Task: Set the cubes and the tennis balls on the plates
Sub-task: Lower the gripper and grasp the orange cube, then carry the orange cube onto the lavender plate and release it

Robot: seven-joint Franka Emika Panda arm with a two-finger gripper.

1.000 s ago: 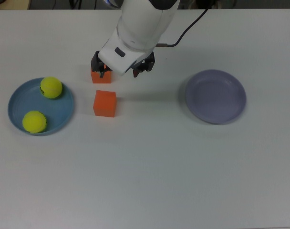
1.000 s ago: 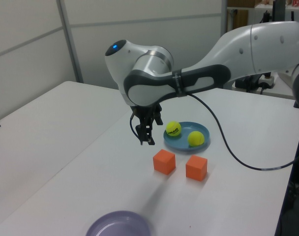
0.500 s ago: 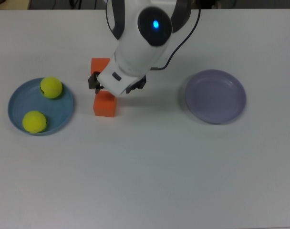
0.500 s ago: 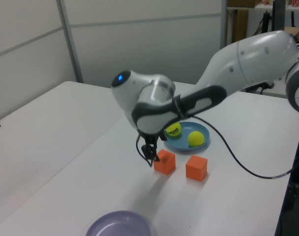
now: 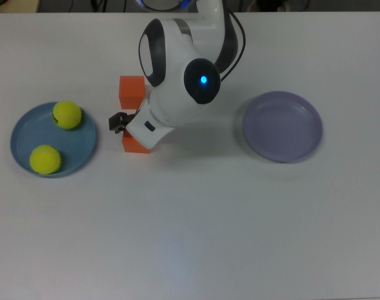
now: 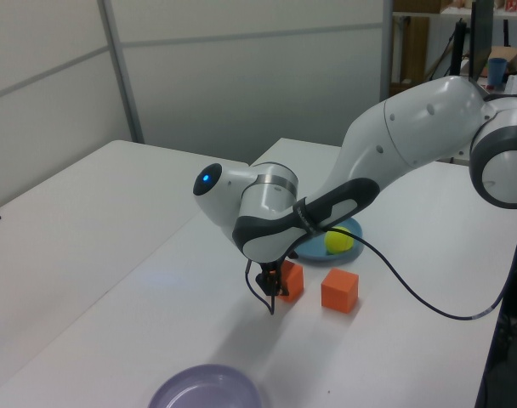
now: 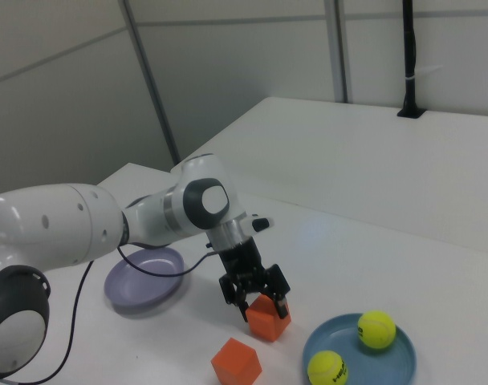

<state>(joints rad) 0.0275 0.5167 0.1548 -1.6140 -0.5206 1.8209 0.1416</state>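
End effector (image 7: 258,295) spread open astride an orange cube (image 7: 268,318).
Both tennis balls (image 5: 67,115) lie on the blue plate (image 5: 21,132); one's black print is unreadable.

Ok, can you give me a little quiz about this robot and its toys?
1. How many balls lie on the blue plate?
2. What is the gripper down at? A: a cube. B: a ball. C: a cup.
3. Fill in: the empty plate is coloured ____.

Key: 1 two; 2 A; 3 lavender.
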